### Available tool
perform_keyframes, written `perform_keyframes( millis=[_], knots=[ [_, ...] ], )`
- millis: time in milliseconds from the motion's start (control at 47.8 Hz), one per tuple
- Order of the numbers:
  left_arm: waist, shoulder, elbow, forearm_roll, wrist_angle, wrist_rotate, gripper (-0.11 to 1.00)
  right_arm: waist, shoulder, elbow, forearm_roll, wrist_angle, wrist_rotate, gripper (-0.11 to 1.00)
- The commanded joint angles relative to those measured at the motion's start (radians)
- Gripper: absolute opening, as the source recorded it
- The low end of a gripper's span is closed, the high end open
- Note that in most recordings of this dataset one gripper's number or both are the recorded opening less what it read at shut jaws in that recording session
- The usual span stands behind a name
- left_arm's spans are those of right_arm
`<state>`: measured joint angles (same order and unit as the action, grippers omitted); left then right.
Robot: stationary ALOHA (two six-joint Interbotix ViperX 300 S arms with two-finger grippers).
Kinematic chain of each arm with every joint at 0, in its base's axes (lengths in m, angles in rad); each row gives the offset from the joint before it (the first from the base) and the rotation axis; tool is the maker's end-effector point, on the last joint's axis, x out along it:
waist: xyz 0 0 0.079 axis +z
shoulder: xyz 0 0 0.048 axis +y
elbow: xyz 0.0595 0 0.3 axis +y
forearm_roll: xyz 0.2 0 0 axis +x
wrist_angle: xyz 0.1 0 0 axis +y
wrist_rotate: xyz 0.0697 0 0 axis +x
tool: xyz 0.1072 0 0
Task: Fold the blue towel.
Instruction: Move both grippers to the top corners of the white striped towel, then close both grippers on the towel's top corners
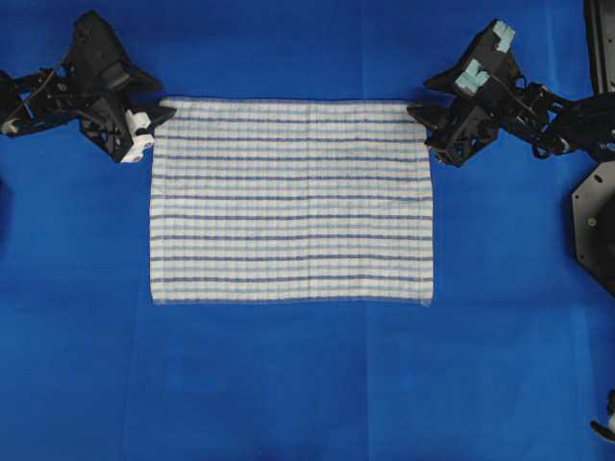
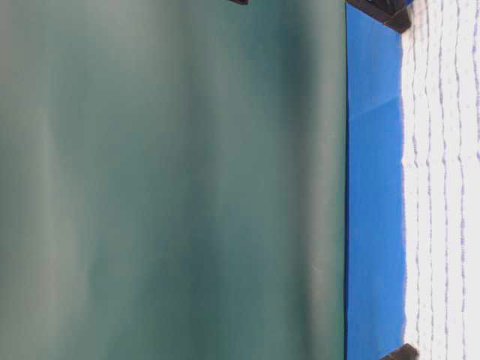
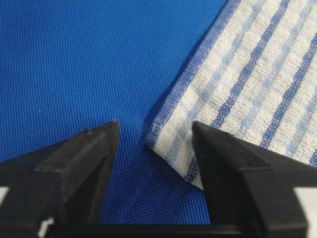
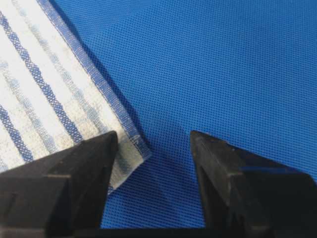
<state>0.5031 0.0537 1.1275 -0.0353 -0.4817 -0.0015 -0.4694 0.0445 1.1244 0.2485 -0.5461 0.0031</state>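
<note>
On the table covering (image 1: pixel 307 384): the blue towel (image 1: pixel 291 202) is lying spread out flat as a single layer in the middle of the overhead view, its stripes running side to side.
Towel edges: the far edge is lying level with both grippers; the near edge is sitting well away from them, with bare covering showing all round.
Left gripper (image 1: pixel 163 113): it is sitting at the towel's far corner on the left of the overhead view, jaws standing wide apart.
Left wrist view: the towel corner (image 3: pixel 166 141) is poking into the gap between the two black fingers (image 3: pixel 86 163), slightly lifted off the covering at its tip, and nothing is being pinched.
Right gripper (image 1: pixel 419 113): it is sitting at the opposite far corner, jaws likewise spread wide.
Right wrist view: the towel corner (image 4: pixel 136 148) is lying just inside the gap, beside one finger (image 4: pixel 74 173), with nothing being gripped.
Table-level view: it is mostly filled by a blurred green surface (image 2: pixel 172 180); only a strip of covering and towel is showing.
</note>
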Motion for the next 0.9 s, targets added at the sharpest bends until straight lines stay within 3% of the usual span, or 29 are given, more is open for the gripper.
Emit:
perform_keyframes(
  millis=[0, 188, 314, 565, 878],
  knots=[
    [-0.002, -0.008, -0.008, -0.003, -0.002, -0.003, 0.46, 0.015, 0.0, -0.015, 0.002, -0.006, 0.0, 0.57],
    [-0.015, -0.008, 0.0, -0.003, 0.012, -0.003, 0.1, 0.044, 0.014, -0.015, 0.002, 0.002, 0.0, 0.21],
    [-0.029, -0.008, -0.002, -0.003, 0.028, -0.002, 0.06, 0.06, 0.014, -0.015, 0.002, 0.002, 0.0, 0.07],
    [-0.034, -0.018, -0.011, -0.003, 0.029, 0.009, 0.06, 0.06, -0.002, -0.017, 0.002, 0.006, 0.0, 0.07],
    [-0.034, -0.097, -0.029, -0.002, 0.094, 0.018, 0.06, 0.06, -0.124, -0.012, 0.002, 0.08, -0.006, 0.07]
  ],
)
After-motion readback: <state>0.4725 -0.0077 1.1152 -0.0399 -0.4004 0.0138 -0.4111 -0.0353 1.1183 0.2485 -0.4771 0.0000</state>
